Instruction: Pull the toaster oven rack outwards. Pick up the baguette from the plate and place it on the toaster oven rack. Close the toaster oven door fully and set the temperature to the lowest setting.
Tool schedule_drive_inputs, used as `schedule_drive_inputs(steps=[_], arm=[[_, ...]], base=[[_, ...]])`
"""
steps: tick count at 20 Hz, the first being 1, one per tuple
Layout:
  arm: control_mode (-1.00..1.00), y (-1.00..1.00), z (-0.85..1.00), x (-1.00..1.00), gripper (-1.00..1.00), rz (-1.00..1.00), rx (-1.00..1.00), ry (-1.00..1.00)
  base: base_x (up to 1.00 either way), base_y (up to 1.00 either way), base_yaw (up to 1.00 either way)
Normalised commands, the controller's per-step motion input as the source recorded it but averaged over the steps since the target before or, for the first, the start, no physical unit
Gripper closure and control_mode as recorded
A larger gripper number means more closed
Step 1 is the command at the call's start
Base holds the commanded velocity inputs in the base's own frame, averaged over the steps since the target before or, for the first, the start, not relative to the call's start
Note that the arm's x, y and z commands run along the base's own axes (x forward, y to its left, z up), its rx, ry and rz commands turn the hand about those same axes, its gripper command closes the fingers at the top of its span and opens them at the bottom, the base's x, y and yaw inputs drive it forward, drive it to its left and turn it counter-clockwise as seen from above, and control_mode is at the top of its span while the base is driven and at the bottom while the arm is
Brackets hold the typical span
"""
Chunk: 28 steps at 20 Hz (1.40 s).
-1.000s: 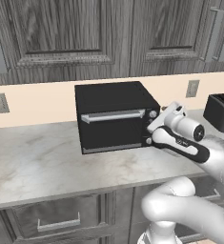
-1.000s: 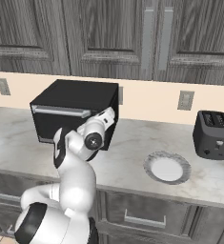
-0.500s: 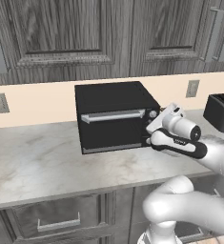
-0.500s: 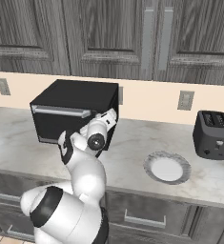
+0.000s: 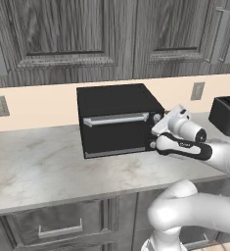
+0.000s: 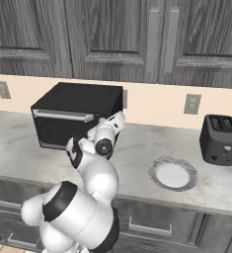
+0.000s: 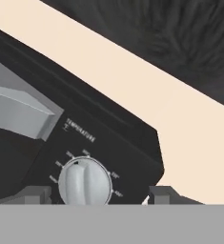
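Note:
The toaster oven [image 5: 117, 113] [image 6: 80, 109] stands on the counter with its toaster oven door [image 5: 117, 132] shut and the silver bar handle [image 5: 115, 119] across the top. My gripper [image 5: 153, 138] [image 6: 73, 148] [image 7: 99, 195] is at the knob column on the oven's right side. In the hand view the temperature knob [image 7: 85, 183] sits between my fingertips [image 7: 35, 196], a small gap on each side; the gripper is open. The plate [image 6: 173, 174] lies bare on the counter to the right. The toaster oven rack and the baguette are hidden.
A black slot toaster [image 5: 226, 115] [image 6: 220, 139] stands at the right end of the counter. Wall outlets [image 6: 191, 104] sit on the backsplash, with dark wood cabinets above. Drawers run below the counter's front edge [image 5: 62, 193].
The arm's lower links have swung nearer the right camera. The hand stays at the oven's knob column, shifted only slightly. The door stays shut.

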Motion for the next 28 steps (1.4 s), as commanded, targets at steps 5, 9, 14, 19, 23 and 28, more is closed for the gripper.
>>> schedule_drive_inputs(steps=[5,9,14,19,23,28], arm=[[-1.00,0.00,-0.10,0.32,-1.00,0.00,-0.01,-0.01],[-1.00,0.11,-0.20,0.33,-1.00,0.00,-0.06,-0.01],[-1.00,0.20,-0.17,0.41,-1.00,0.00,-0.10,0.00],[-1.00,0.30,-0.09,0.55,1.00,0.00,-0.12,0.00],[-1.00,0.30,-0.01,0.50,1.00,-0.01,-0.12,0.00],[-1.00,0.45,0.00,0.40,1.00,-0.04,-0.16,-0.05]], base=[[0.00,0.00,0.00],[0.00,0.00,0.00],[0.00,0.00,0.00],[0.00,0.00,0.00],[0.00,0.00,0.00],[0.00,0.00,0.00]])
